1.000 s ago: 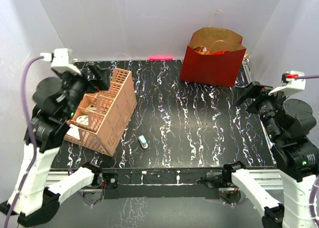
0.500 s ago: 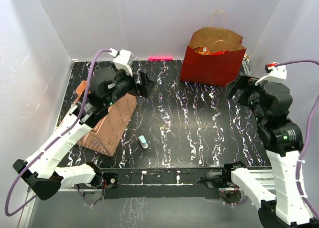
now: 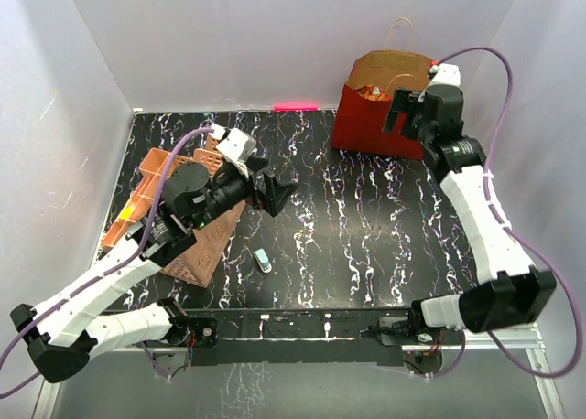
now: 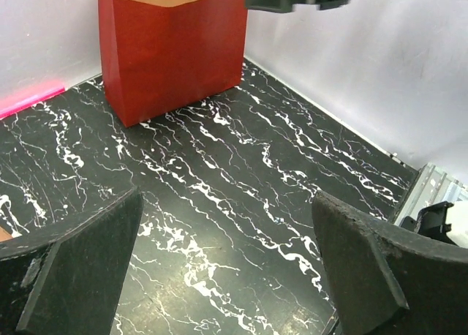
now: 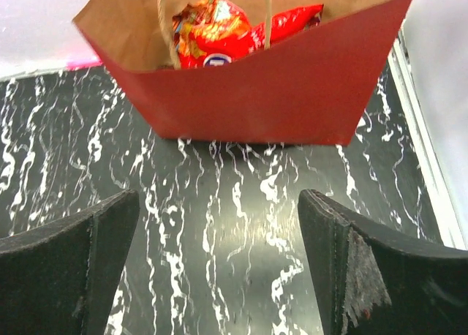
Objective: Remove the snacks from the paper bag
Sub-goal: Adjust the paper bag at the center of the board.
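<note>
The dark red paper bag (image 3: 385, 126) stands open at the back right of the table, one loop handle up. A shiny red cookie bag (image 5: 213, 29) lies inside it; small packets are hidden. In the right wrist view the paper bag (image 5: 292, 93) fills the top. My right gripper (image 5: 218, 225) is open and empty, just in front of the bag's upper edge (image 3: 399, 117). My left gripper (image 4: 227, 225) is open and empty above the table's middle (image 3: 277, 192), pointing at the bag (image 4: 172, 53) from a distance.
A salmon-pink lattice organizer (image 3: 197, 231) lies under my left arm at the left. A small white-blue item (image 3: 263, 260) lies near the front. A pink strip (image 3: 295, 106) lies along the back wall. White walls close in three sides.
My left gripper has swung right and down from the left wall to over the table's middle. My right arm has reached from the right side to the paper bag's front.
</note>
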